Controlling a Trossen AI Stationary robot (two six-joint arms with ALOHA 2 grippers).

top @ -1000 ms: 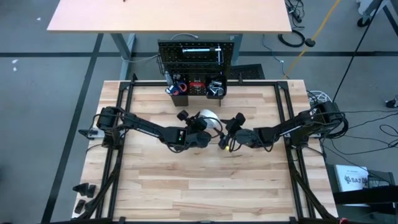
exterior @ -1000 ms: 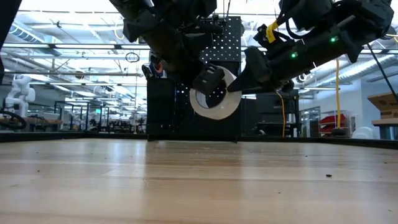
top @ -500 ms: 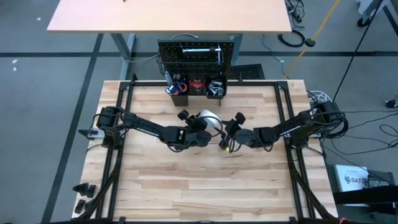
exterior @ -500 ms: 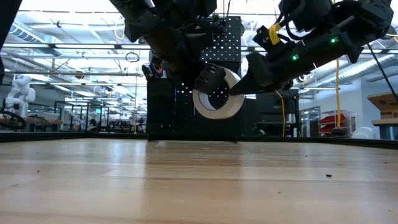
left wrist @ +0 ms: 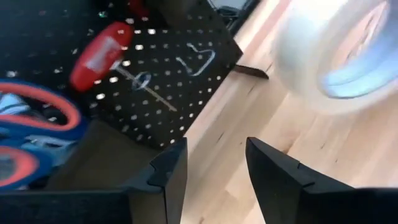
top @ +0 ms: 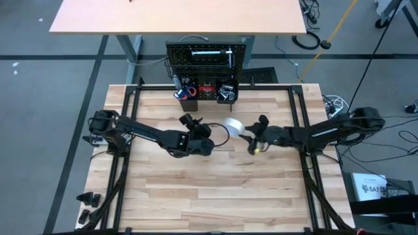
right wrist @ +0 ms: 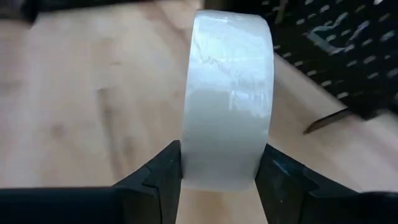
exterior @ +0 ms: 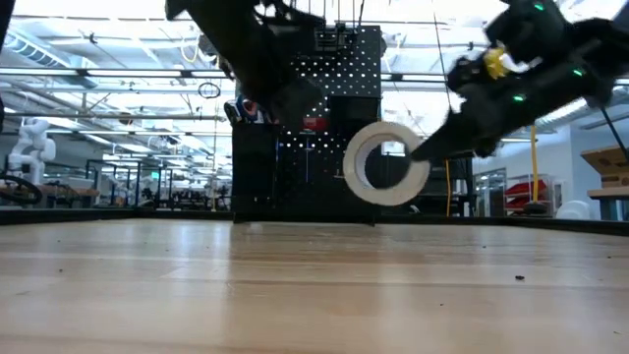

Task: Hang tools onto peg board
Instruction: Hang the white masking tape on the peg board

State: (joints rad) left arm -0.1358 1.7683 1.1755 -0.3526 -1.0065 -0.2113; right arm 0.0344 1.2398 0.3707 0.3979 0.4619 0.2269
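The white tape roll hangs in mid-air over the table's middle, with my right gripper shut on it; the high view shows the tape roll too. My left gripper stands open with nothing between its fingers, a little to the left of the roll. At the table's far edge the black peg board stands upright. A red screwdriver and orange-handled scissors sit at the board. My right gripper pinches the roll across its width, one finger on each flat side, at the part of the rim nearest the wrist. The fingers come from the table's right, slanting slightly down. The roll stands on edge, lifted clear of the table.
Black bins holding tools sit along the peg board's lower edge. Black frame rails run along the table's left and right sides. Small dark parts lie at the near left corner. Bare wood lies toward the near edge.
The roll has passed from my left gripper to my right. My left gripper has opened, let go and drawn back up and toward the table's left edge. My right gripper has carried the roll toward the table's right edge, still upright and clear of the table.
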